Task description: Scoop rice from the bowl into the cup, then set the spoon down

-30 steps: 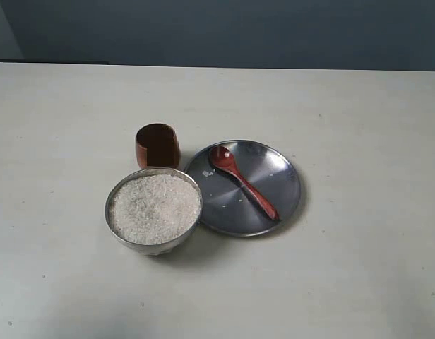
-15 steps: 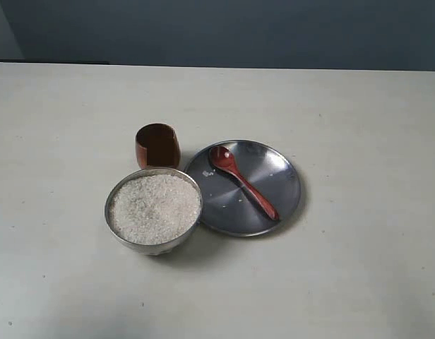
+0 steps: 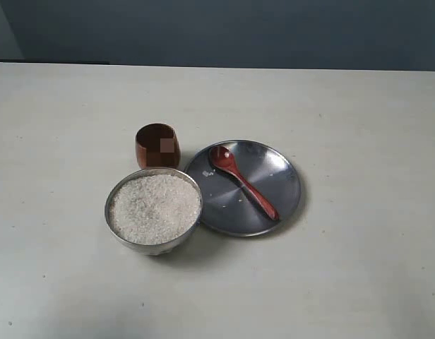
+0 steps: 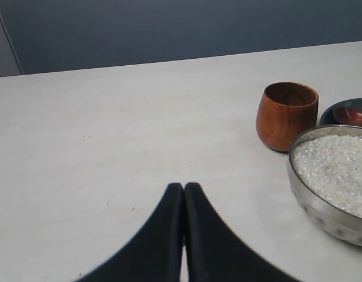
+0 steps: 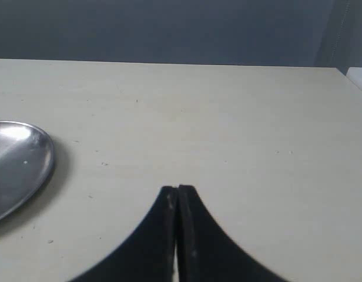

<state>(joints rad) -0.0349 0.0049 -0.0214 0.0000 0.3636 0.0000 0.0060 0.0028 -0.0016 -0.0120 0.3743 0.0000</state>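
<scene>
Worktop: pale cream, matte, with a few small dark specks; you have a flat dark blue-grey wall behind its far edge. All items sit grouped near the middle of the exterior view. Bowl: round silver metal, upright, filled close to the rim with rice, a level white granular heap. Cup: reddish-brown wood, upright, just beside the bowl at its 12 o'clock; the inside reads dark, and you cannot tell what it holds. Plate: shallow silver metal, at the bowl's 2 to 3 o'clock, its edge right against the bowl's rim; whether they touch cannot be told. Spoon: dark red wood, lying flat in the plate, head toward 11 o'clock and handle running toward 4 o'clock, hollow side up. A few loose white grains lie on the plate near its 9 o'clock side. Left claw: the two black fingers pressed together with nothing between them, over bare worktop, with the cup and bowl near it. Right claw: likewise closed tight and empty, over bare worktop, with the plate's edge in its view, well apart from the tips.
</scene>
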